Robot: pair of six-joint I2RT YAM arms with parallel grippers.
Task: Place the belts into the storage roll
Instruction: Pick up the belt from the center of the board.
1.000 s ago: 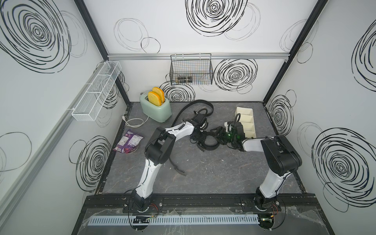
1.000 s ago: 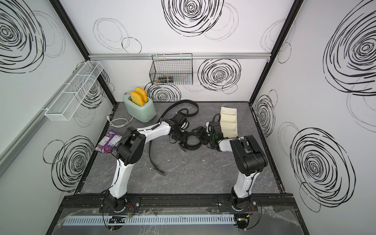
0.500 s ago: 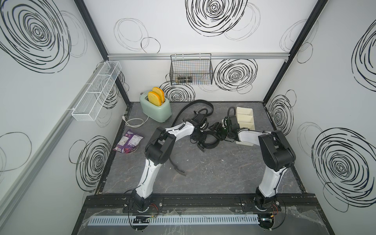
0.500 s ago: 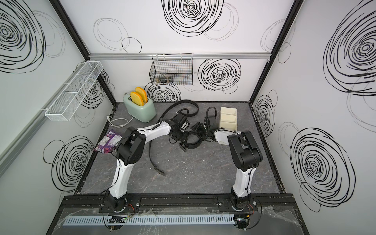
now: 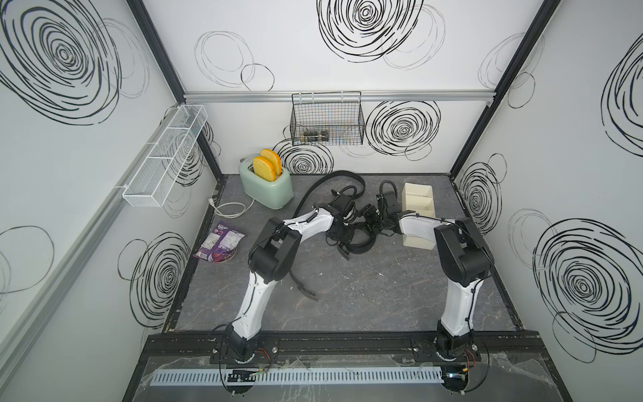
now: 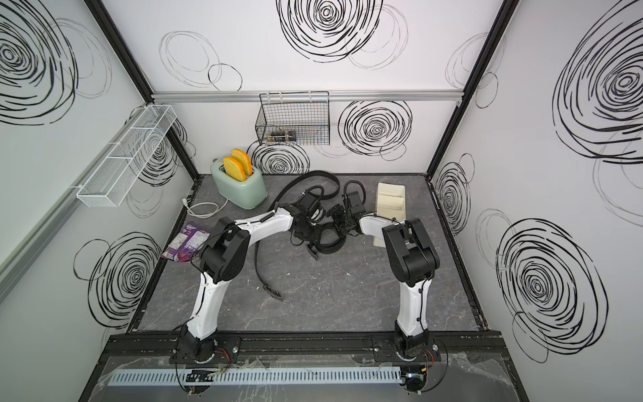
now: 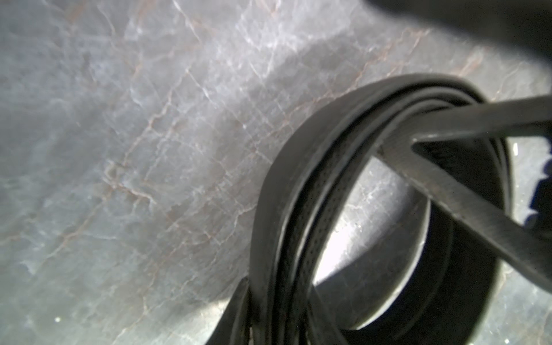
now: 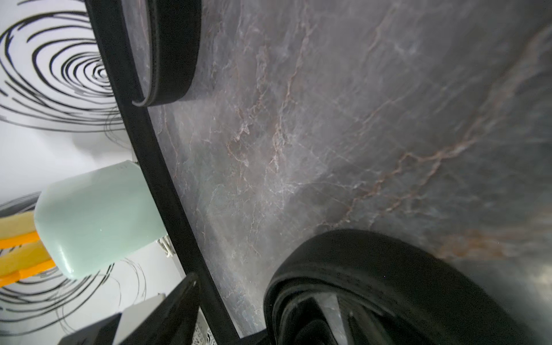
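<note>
Stretching between swirl-painted white walls [image 5: 348, 76], the gray marbled tabletop [image 5: 382, 296] bears a coiled belt [image 5: 362, 242], a loose belt [image 5: 342, 173] and the cream tray [image 5: 417, 190] beside them. Left gripper [image 5: 340, 236] and right gripper [image 5: 374, 225] crowd the coil; finger state unclear.

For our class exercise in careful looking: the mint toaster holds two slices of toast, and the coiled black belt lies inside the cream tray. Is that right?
No. The coiled black belt lies on the table beside the cream tray, not inside it, as both top views show. The mint toaster does hold two slices of toast.
</note>
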